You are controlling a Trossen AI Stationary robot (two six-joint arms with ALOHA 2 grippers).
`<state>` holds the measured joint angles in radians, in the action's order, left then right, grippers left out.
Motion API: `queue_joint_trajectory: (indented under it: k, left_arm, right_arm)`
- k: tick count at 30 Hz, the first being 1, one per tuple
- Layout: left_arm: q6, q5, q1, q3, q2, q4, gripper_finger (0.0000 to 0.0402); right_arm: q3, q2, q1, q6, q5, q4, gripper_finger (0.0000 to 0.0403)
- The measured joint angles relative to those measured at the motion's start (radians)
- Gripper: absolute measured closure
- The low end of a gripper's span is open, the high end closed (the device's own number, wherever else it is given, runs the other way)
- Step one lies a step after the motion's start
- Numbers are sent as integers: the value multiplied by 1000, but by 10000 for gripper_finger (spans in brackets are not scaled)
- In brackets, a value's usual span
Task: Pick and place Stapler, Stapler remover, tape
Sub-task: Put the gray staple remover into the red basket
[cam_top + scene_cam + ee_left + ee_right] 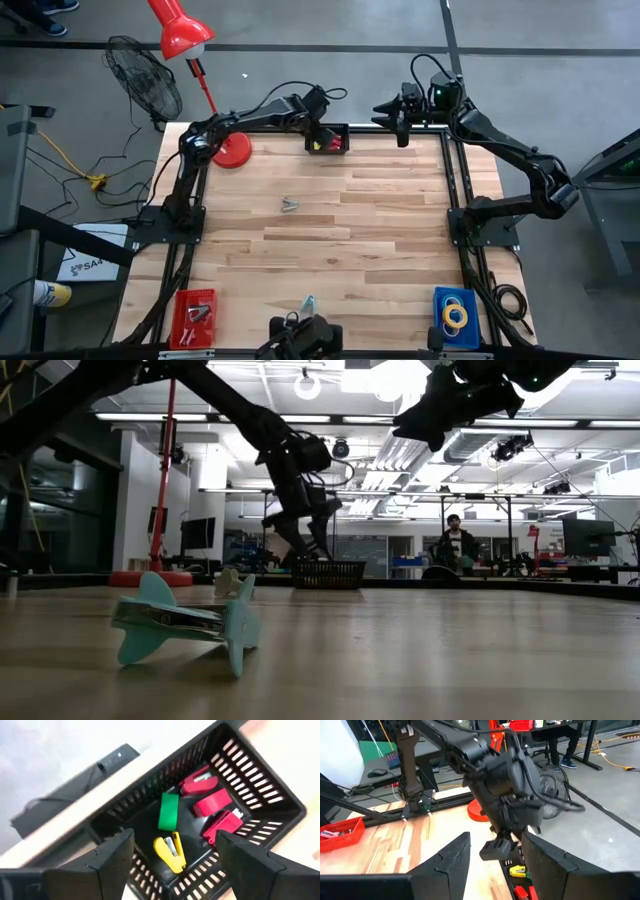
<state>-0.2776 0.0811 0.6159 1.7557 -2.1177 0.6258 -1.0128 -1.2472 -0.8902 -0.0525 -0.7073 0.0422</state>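
A black slatted basket [328,140] stands at the table's far edge. In it lie a yellow stapler [170,854], a green one [168,811] and several red ones [212,802]. My left gripper [175,840] hovers open just above the basket [260,785], holding nothing. My right gripper [400,125] waits open in the air over the far edge, to the basket's right. One stapler remover [289,205] lies mid-table. A teal one [185,622] lies near the near edge. Tape rolls [456,315] sit in a blue bin [440,300] at the near right corner.
A red bin [182,318] with metal pieces sits at the near left corner. A red desk lamp [232,150] stands on the far left corner, beside my left arm. A fan [145,75] stands beyond the table. A person [456,542] sits in the room behind.
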Motion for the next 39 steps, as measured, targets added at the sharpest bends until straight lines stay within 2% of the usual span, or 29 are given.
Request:
queue_joint_trajectory:
  k: [6,15,22,26,34,39]
  left_arm:
    - [54,34,-1,0,62,120,126]
    - [176,93,-66,0,132,454,126]
    - [424,77,-159,0,136,632,126]
    - [491,64,-212,-17,136,672,126]
    - [480,24,-273,-21,135,735,124]
    - [474,-26,-314,-21,134,728,89]
  right_arm:
    - [0,0,0,3,0,6,233]
    - [0,0,0,1,-3,37,233]
    - [0,0,0,0,-10,52,233]
    - [0,0,0,0,-29,59,233]
    - [0,7,0,-5,-61,97,233]
    - [0,19,0,-8,-63,102,233]
